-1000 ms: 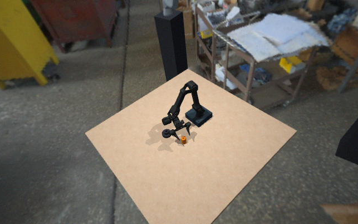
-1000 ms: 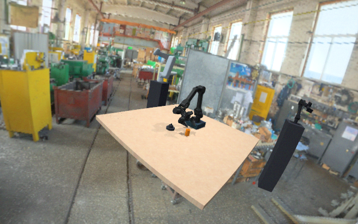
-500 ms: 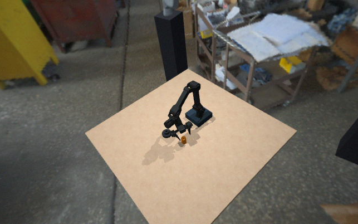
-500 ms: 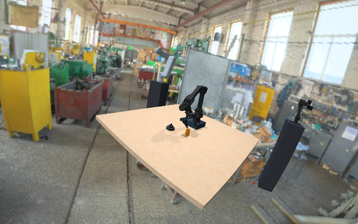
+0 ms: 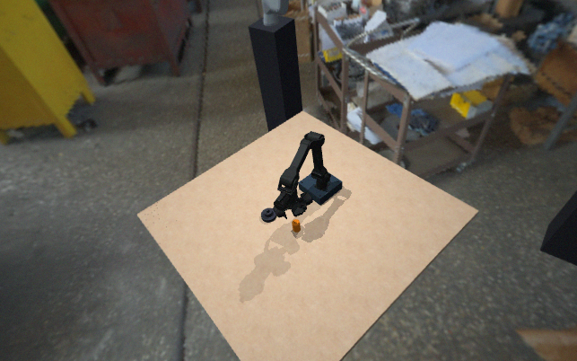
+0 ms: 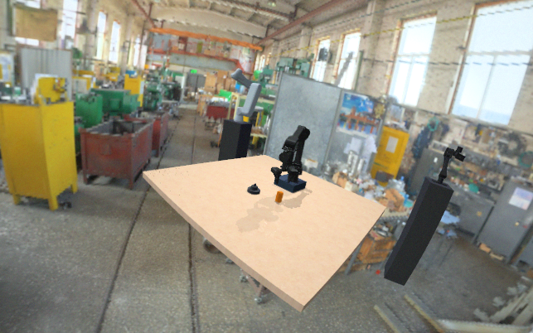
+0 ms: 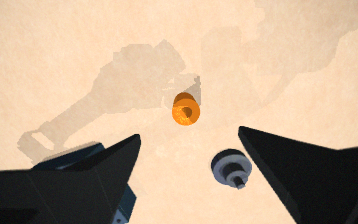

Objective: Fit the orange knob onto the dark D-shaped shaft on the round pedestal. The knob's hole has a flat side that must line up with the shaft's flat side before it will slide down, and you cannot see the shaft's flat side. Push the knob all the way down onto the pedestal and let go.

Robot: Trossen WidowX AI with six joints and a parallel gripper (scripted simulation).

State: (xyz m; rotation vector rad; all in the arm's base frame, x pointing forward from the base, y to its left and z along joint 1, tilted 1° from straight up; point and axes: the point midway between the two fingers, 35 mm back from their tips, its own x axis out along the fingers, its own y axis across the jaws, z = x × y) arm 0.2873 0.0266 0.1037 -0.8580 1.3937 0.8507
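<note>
The gripper [image 5: 292, 215] [image 6: 282, 176] [image 7: 189, 134] is released, its two fingers spread wide with nothing between them. It hangs above the table, close to the pedestal [image 5: 264, 216] [image 6: 254, 190] [image 7: 217, 165]. In the wrist view one black finger comes in from each side, and the pedestal shows in the lower part of the gap, nearer the finger at picture right.

The knob [image 5: 296, 226] [image 6: 279, 197] [image 7: 185, 113] stands upright on the table [image 5: 371, 251] [image 6: 302, 248] [image 7: 70, 30], near the pedestal and apart from it, to its right in the top view. Its hole faces up; the hole's flat side cannot be made out. The pedestal is round, dark and stepped, and its shaft [image 5: 268, 211] [image 6: 254, 185] [image 7: 240, 183] is bare.

Past the pedestal, to its right and farther up in the top view, sits the blue base [image 5: 335, 189] [image 6: 297, 187] [image 7: 126, 205]. From it the black arm [image 5: 299, 161] [image 6: 295, 142] rises, bends at a high elbow and comes down toward the pedestal's side. Shadows fall on the table around the knob and below the pedestal in the top view.

Well apart from the pedestal, beyond the table, stand two dark posts, one behind [image 5: 277, 67] [image 6: 234, 141] and one to the right [image 5: 573, 224] [image 6: 418, 232]. The post behind carries a grey arm [image 5: 274, 10] [image 6: 252, 99].
</note>
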